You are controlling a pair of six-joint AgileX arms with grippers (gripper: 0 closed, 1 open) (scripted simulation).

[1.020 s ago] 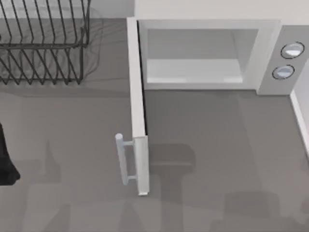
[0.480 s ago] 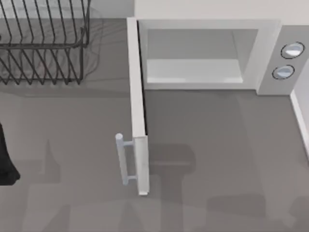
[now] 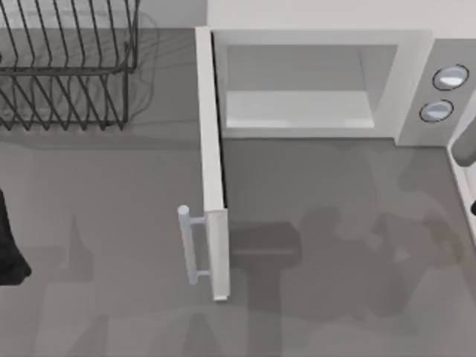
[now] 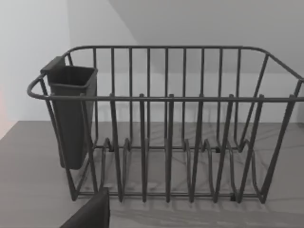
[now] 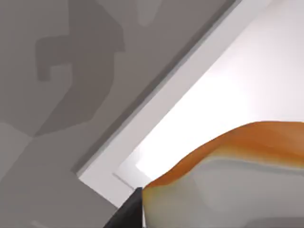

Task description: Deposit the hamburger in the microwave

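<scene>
The hamburger (image 5: 228, 175) sits right against our right wrist camera, an orange-and-tan lump with a dark finger (image 5: 124, 214) edging it; we judge our right hand is grasping it, though its jaws are mostly hidden. Behind it runs the pale edge of the surface.

From above, part of our right arm (image 3: 465, 145) has come in at the right edge, beside the knobs (image 3: 450, 77), where half a second ago there was nothing. New shadows have spread across the grey surface (image 3: 111, 223) in front of the cavity. We take this to mean the burger is now being carried toward the microwave (image 3: 320, 82).

The door (image 3: 212, 171) stands swung wide open toward us, handle (image 3: 190, 245) outward, and the cavity is bare, so the way in looks open and the deposit is not yet made.

Our left arm (image 3: 9, 245) is parked at the left edge, facing the wire rack (image 4: 166, 123) and its dark cup (image 4: 71, 114); we cannot tell its hand's state.

No brand, label or writing is readable anywhere.
</scene>
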